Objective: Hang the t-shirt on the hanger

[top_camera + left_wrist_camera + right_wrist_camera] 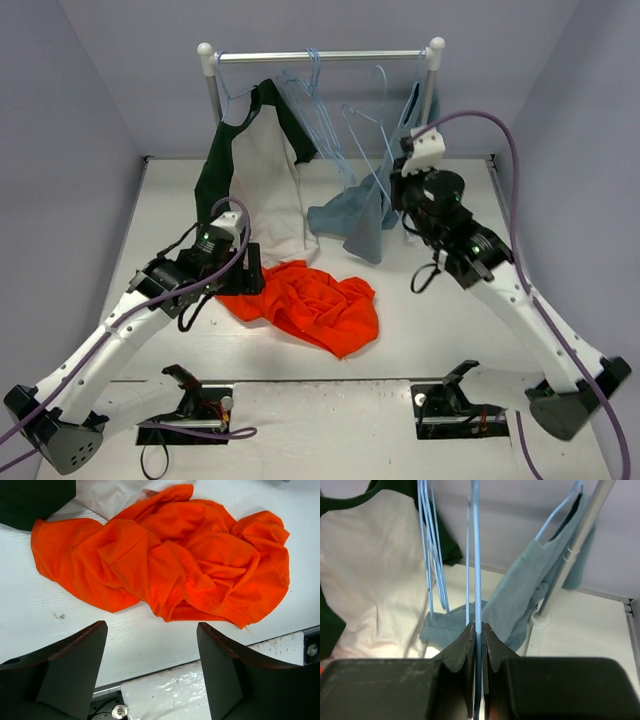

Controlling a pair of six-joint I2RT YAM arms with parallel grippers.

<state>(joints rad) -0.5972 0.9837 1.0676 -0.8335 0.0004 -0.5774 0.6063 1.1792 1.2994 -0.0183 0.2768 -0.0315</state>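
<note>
Pinching one thin wire of the hanger (476, 555), the right tool (477, 630) is clenched on it, jaws pressed together with only the wire between them. Judgement: a narrow grip like this keeps the frame edge-on and steady so that it can be carried or angled toward the garment. In the top view this tool sits at about 1 o'clock from the t-shirt (310, 300), just below the rail (320, 57). The hook is off the rail, in view just below it, to the right of the cluster of spare hangers (432, 545).

The t-shirt lies crumpled in a heap on the worktop (430, 330), near the middle and a little toward 6 o'clock, clear of the hanger. Its 12 o'clock edge is just beside the hem of the green-and-white garment (262, 190). The grey-blue garment (355, 215) droops at the shirt's 1 o'clock.

The left tool (151, 626) is released, jaws spread wide and holding nothing. It hovers at the shirt's 9 o'clock edge, aimed at the folds, likely set up to pick a hem or collar.
</note>
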